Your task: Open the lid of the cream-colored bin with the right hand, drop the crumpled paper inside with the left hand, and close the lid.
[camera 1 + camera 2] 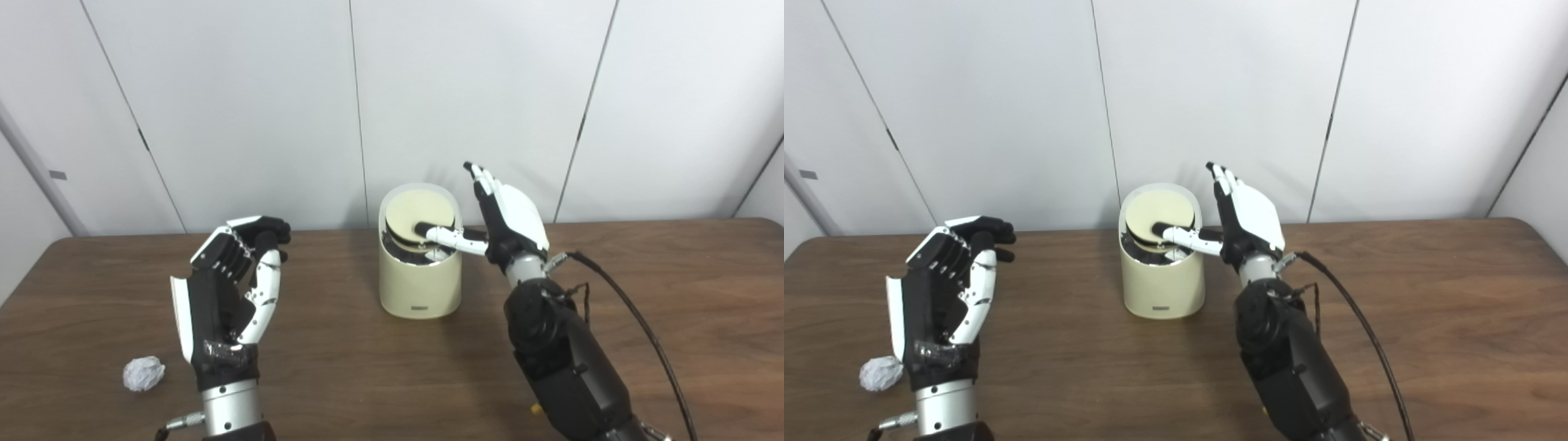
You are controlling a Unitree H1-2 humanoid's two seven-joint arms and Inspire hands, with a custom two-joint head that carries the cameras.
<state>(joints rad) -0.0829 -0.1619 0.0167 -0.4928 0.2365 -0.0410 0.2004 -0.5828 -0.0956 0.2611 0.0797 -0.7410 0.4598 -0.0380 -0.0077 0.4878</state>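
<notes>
Currently the bin (420,278) stands upright near the middle of the worktop (392,380), and its lid (420,215) is tilted, the near edge lifted above the rim so a dark gap shows in front. Right hand (511,220) stands just beside the bin on its right: fingers extended upward and close together, gripping nothing, with only the thumb (444,236) laid across the lid and pressing on it. Left hand (229,294) is raised over the left of the worktop, fingers curled partway toward the palm, empty. Paper ball (144,373) lies on the worktop just to the left of the left wrist, not touching it, well apart from the bin. Judged step: opening the lid, partly done; paper not yet picked up. To do this well, the thumb should press near the lid's edge rather than its centre, so the disc is released and swings up, opening the bin for the ball; the push should go straight down, since a sideways load on a light bin could slide or tip it. Right hand should ease that pressure to let the lid rise before the left works. Left hand needs to open, lower beside the ball and close on it gently, since crumpled paper is light and may skitter away from a glancing touch. Whether the lid springs back when released I cannot tell.
</notes>
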